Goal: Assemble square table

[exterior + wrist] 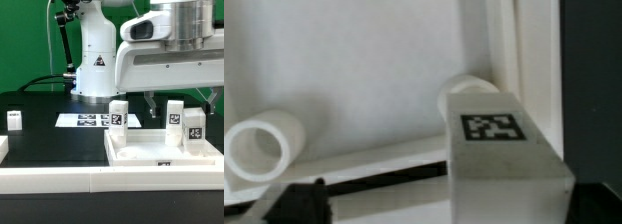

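Note:
The white square tabletop [160, 152] lies upside down at the exterior view's right, rim up. Three white tagged legs stand on it: one at its far left corner [119, 113], one at the far right [175, 113] and one nearer on the right [193, 124]. A fourth leg [14, 120] lies apart on the black surface at the left. My gripper [180, 103] hangs open over the right-hand legs. In the wrist view a tagged leg [500, 145] stands between my fingers on the tabletop [349, 60], close to one finger and apart from the other finger [295, 203]. My gripper [446, 208] holds nothing. A round socket [263, 145] shows beside it.
The marker board [88, 120] lies on the black surface in front of the robot base [97, 60]. A long white rail [50, 180] borders the near edge. Cables run along the back left.

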